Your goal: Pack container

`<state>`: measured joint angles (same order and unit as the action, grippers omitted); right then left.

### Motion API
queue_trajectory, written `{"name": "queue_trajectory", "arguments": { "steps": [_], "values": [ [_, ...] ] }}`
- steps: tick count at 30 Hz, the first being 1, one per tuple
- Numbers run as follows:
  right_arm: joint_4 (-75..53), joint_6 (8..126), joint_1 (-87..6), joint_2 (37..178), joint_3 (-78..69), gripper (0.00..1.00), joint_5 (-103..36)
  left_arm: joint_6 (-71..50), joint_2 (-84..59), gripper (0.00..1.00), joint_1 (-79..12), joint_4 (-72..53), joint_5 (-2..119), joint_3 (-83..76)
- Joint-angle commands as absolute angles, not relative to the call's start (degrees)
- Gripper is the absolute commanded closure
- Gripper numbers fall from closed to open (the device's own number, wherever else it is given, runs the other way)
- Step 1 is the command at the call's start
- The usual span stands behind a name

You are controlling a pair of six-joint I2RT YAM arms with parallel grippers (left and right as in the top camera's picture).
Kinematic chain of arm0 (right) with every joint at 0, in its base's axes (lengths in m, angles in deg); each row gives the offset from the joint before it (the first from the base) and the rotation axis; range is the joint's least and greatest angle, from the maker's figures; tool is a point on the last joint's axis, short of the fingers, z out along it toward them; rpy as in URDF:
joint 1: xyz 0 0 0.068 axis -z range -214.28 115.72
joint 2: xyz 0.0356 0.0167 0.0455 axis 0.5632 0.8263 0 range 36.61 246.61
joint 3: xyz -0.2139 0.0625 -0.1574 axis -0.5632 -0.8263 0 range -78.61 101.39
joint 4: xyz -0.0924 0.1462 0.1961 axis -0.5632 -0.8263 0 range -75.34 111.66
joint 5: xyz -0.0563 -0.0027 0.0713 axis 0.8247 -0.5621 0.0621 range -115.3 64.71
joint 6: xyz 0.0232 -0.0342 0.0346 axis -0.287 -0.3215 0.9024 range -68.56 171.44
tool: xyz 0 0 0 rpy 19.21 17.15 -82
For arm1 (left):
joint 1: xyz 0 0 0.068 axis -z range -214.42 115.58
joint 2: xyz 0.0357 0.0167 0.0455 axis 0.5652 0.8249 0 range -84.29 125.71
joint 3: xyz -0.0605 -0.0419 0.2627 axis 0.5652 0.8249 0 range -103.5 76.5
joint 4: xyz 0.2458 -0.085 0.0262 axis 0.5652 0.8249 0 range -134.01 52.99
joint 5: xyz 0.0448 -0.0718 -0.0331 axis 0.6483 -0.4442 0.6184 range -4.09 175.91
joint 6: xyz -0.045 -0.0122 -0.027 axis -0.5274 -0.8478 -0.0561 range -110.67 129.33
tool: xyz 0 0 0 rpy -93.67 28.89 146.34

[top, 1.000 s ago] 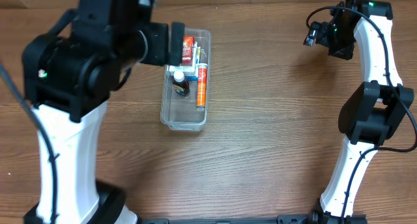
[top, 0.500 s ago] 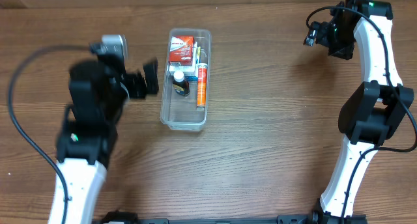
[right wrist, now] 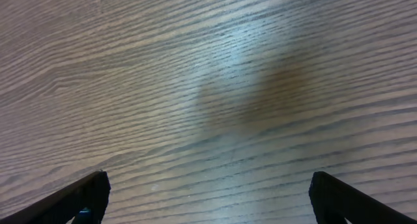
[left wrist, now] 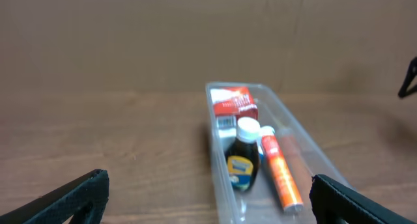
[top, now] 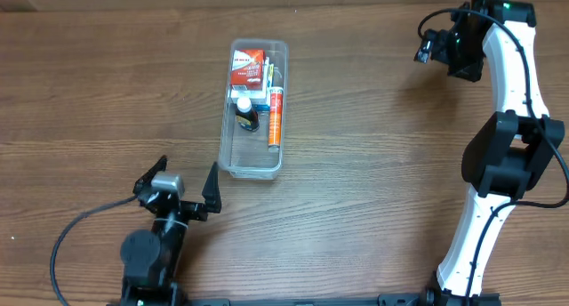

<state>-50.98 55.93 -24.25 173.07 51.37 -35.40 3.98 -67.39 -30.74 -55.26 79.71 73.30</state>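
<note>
Container placement sets the terms: the clear container (top: 252, 171) lies lengthwise on the table (top: 382, 199), left of centre and toward the far side. It holds a red box (top: 246, 66) at its far end, a white box (top: 263, 91) beside that, a dark bottle (top: 246, 116) with a white cap, and an orange tube (top: 276, 117) along its right wall; its near end is bare. No loose item shows on the wood, so the packing looks done and the step in hand is probably parking the arms. The left gripper (top: 182, 185) is still moving, well above the table, just short of the container's near left corner, fingers spread wide and holding nothing. Any move from here should lead away from that corner, since a light bin would likely slide at a nudge. The right gripper (right wrist: 208, 208) hangs well apart at the far right over bare wood, likewise spread wide and empty, and is best kept there.
</note>
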Motion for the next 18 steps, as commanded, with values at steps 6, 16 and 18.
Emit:
{"name": "queue_trajectory", "arguments": {
  "steps": [6,16,18],
  "values": [
    [-50.7,56.1,-24.3,172.3,52.7,0.0,-35.3,5.9,-82.5,0.0,-37.1,-40.1,79.3,76.3],
    [-50.6,56.1,-24.3,172.3,52.7,0.0,-35.3,7.7,-84.0,0.0,-37.8,-40.2,78.9,76.2],
    [-50.6,56.1,-24.3,172.3,52.7,0.0,-35.3,7.7,-84.0,0.0,-37.8,-40.2,78.9,76.2]
  ]
}}
